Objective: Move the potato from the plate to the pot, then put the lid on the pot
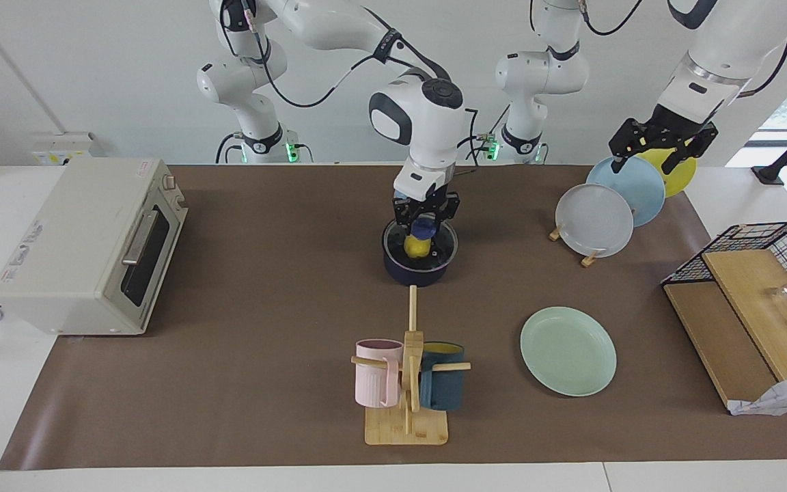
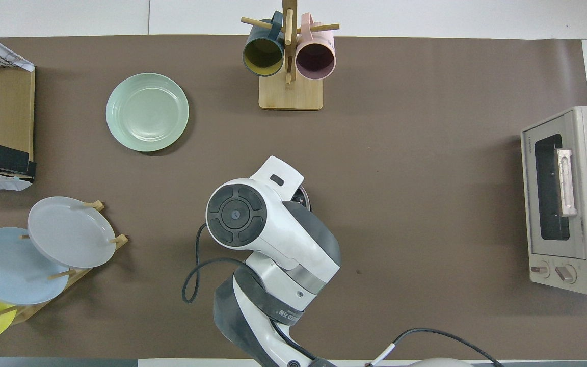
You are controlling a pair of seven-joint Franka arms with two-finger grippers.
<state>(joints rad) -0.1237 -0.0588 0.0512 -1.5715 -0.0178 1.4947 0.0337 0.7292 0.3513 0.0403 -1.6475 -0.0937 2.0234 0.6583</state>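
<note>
1. My left gripper (image 1: 660,147) hangs in the air over the upright yellow, light blue and grey plates in the wooden rack (image 1: 612,198) at the left arm's end of the table. Its jaws stand wide apart and hold nothing. This arm waits.
2. My right gripper (image 1: 425,220) is over the small dark navy-blue saucepan (image 1: 419,268), near the middle of the brown table mat (image 1: 264,307). Its fingertips are closed on the blue knob (image 1: 424,225) of the round clear glass lid (image 1: 438,251).
3. The lid lies on the saucepan's rim, or just above it; I cannot tell whether it is fully seated.
4. The small bright yellow toy potato (image 1: 417,246) is inside the saucepan, visible through the glass beneath the knob.
5. In the overhead view my right arm covers nearly all of the saucepan; only a sliver of its rim (image 2: 304,196) shows.
6. The round pale mint-green flat plate (image 1: 568,350) lies farther from me than the saucepan, toward the left arm's end, with nothing on it.
7. The wooden mug tree (image 1: 407,389), bearing a pink mug (image 1: 374,372) and a dark teal mug (image 1: 443,384), stands farthest from me, beside the plate.
8. The beige toaster oven (image 1: 89,246) sits at the right arm's end of the table.
</note>
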